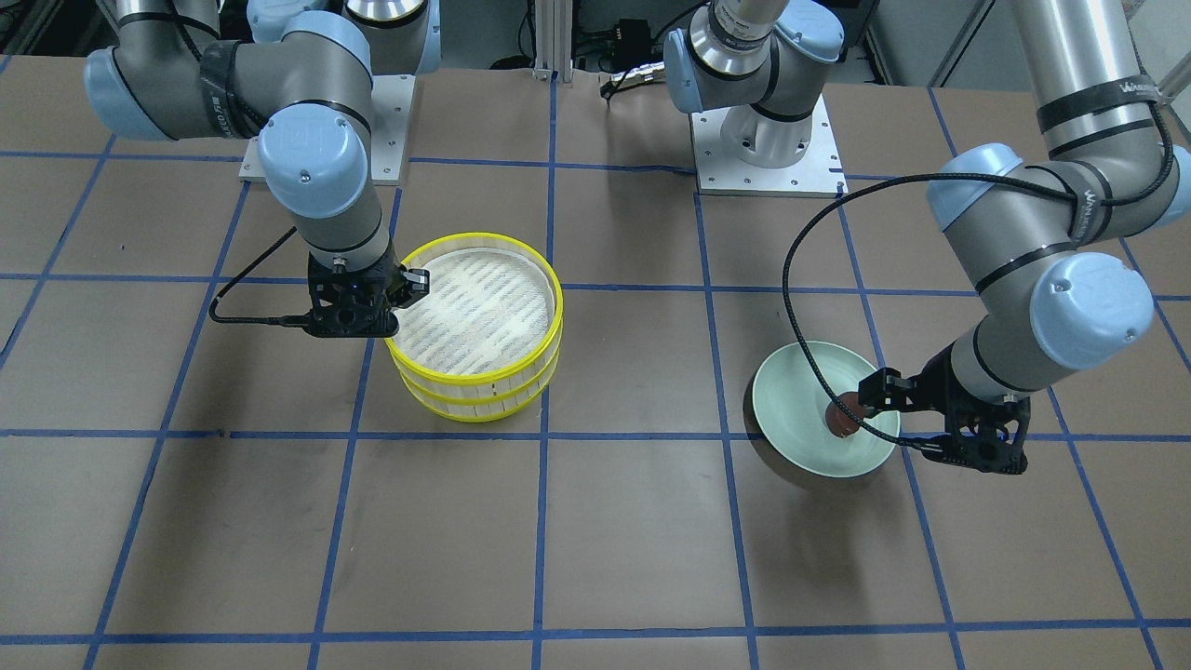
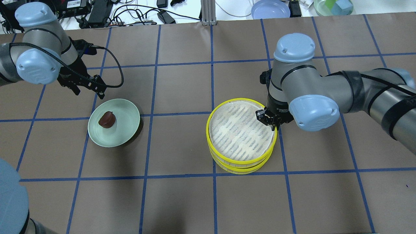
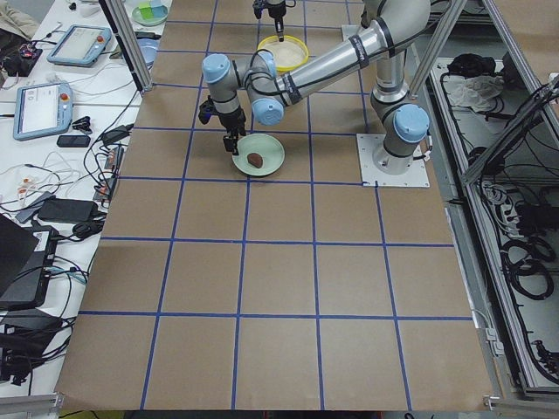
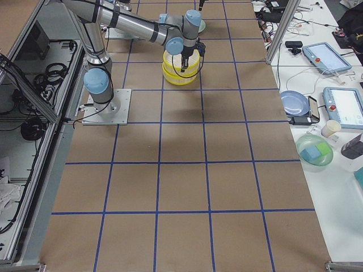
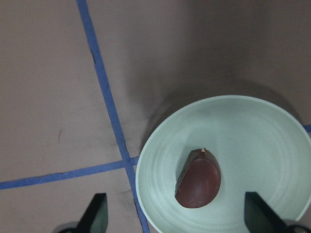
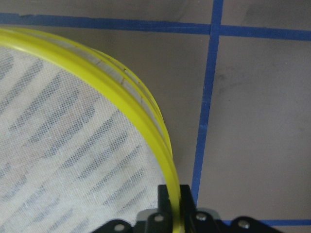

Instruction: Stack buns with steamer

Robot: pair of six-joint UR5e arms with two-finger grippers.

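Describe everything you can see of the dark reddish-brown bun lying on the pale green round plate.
The dark reddish-brown bun is a small, smooth, rounded lump with one flatter side and a tiny pale speck at one end. It lies alone near the middle of the pale green round plate and touches only that. The open left gripper hangs above it, with both fingers well clear.

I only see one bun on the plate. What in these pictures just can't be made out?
- The inside of the lower steamer tier: covered by the upper tier in every view, so a bun in there can't be ruled out.
- The fingers of the right gripper: mostly cut off by the right wrist view's bottom edge.
- The brown bun, front-facing view: partly behind the left gripper.
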